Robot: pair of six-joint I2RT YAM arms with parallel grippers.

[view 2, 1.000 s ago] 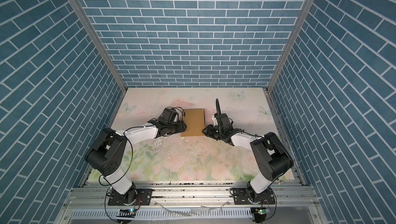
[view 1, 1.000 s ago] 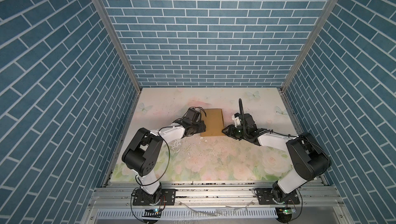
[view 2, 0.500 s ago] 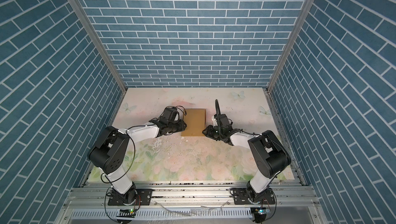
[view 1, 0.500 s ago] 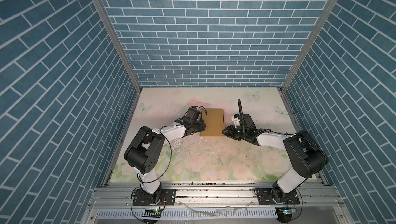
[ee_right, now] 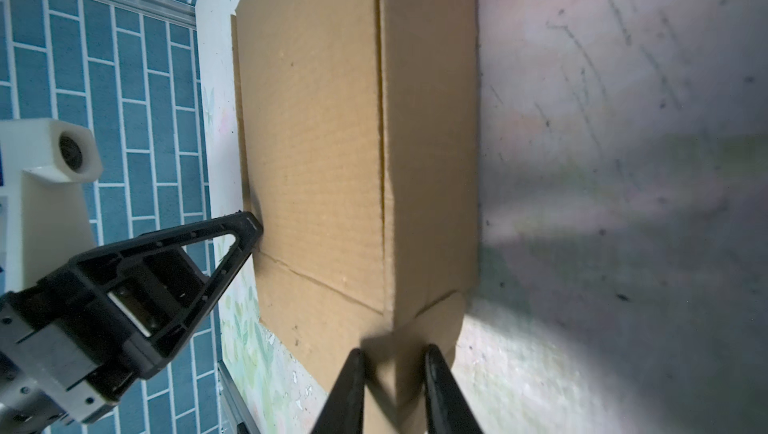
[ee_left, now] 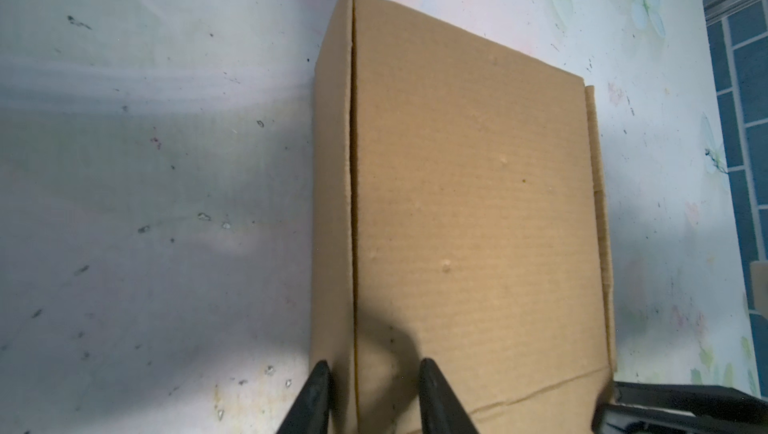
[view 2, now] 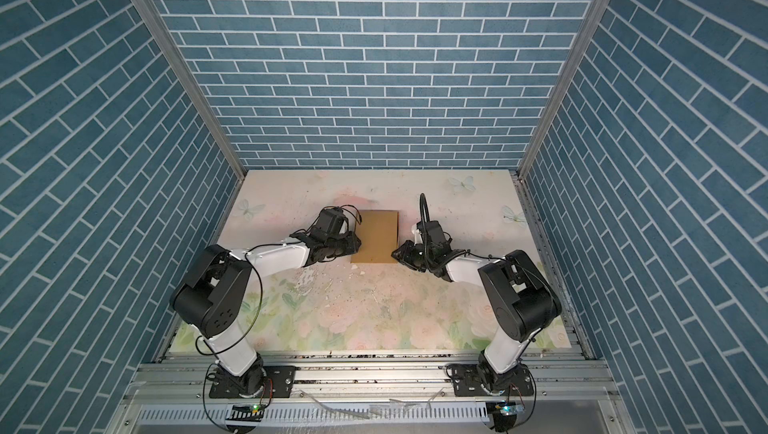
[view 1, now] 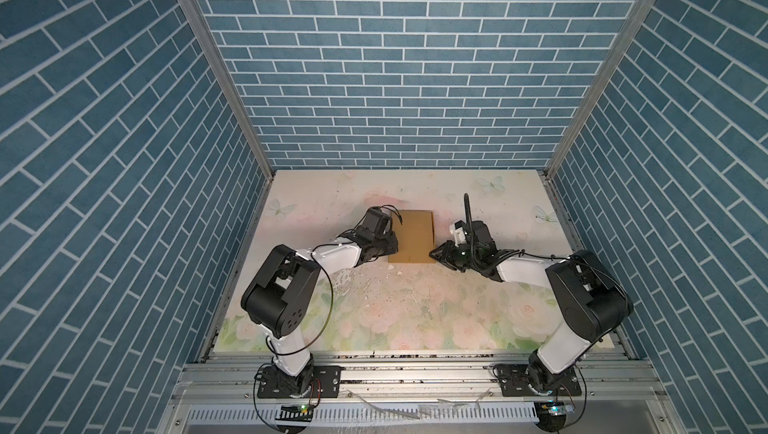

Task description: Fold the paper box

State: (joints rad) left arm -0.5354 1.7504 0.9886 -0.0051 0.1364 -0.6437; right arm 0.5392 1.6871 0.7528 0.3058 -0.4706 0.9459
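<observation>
The paper box (view 1: 411, 236) (view 2: 376, 236) lies closed, a plain brown carton at mid-table in both top views. My left gripper (view 1: 392, 245) (ee_left: 374, 367) is at its near left corner. One finger presses the outside of the left side wall and the other lies on the lid (ee_left: 478, 203), so the jaws are closed astride that edge. My right gripper (view 1: 432, 252) (ee_right: 392, 353) is at the near right corner, jaws narrowed onto the cardboard corner, with the box top (ee_right: 316, 141) stretching away. The left gripper's fingertip (ee_right: 251, 224) touches the lid's left edge in the right wrist view.
The floral table mat (view 1: 415, 315) has white flakes scattered just in front of the box (view 1: 374, 282). Blue brick walls close in on three sides. An aluminium rail (view 1: 415, 374) runs along the front. A black cable (view 1: 468, 212) stands up from the right wrist.
Both pairs of jaws have narrowed onto the box's near corners, the left more than the right. The left arm has shifted slightly. The box has stayed put.
</observation>
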